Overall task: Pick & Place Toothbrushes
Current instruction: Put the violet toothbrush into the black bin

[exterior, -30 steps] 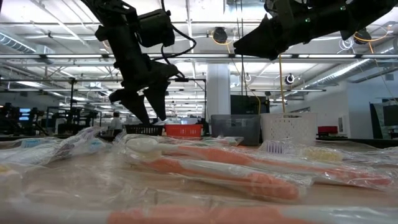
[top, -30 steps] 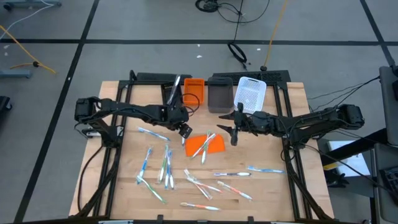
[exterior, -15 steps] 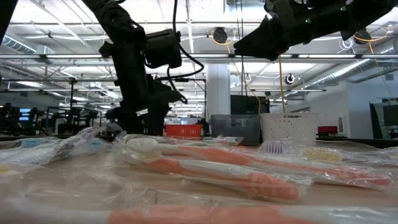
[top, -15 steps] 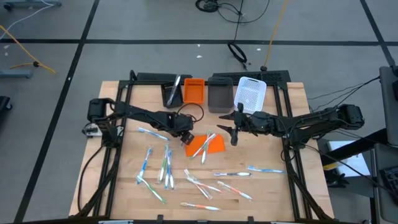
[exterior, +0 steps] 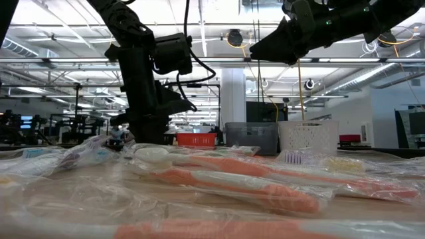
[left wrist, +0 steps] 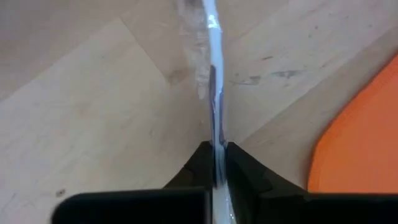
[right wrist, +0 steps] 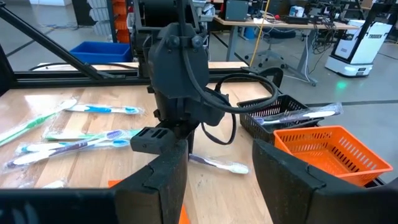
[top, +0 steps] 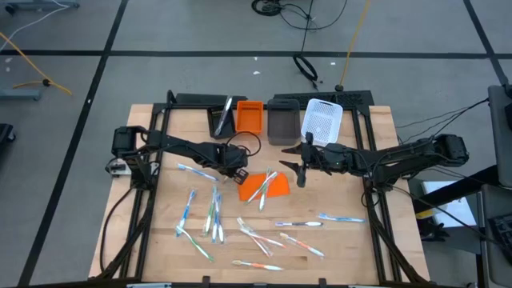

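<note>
My left gripper was down at the wooden table, jaws clamped on a wrapped toothbrush beside the orange sheet, while my right gripper hovered nearby, jaws apart.

Two dark jointed arms with looping black cables.

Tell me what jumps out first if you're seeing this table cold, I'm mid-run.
The left gripper is down at the table beside the flat orange sheet, shut on a wrapped toothbrush. Many more toothbrushes lie scattered over the near half of the wooden table, while a row of bins stands along the far edge. The right gripper hangs open above the table, near the white bin.
</note>
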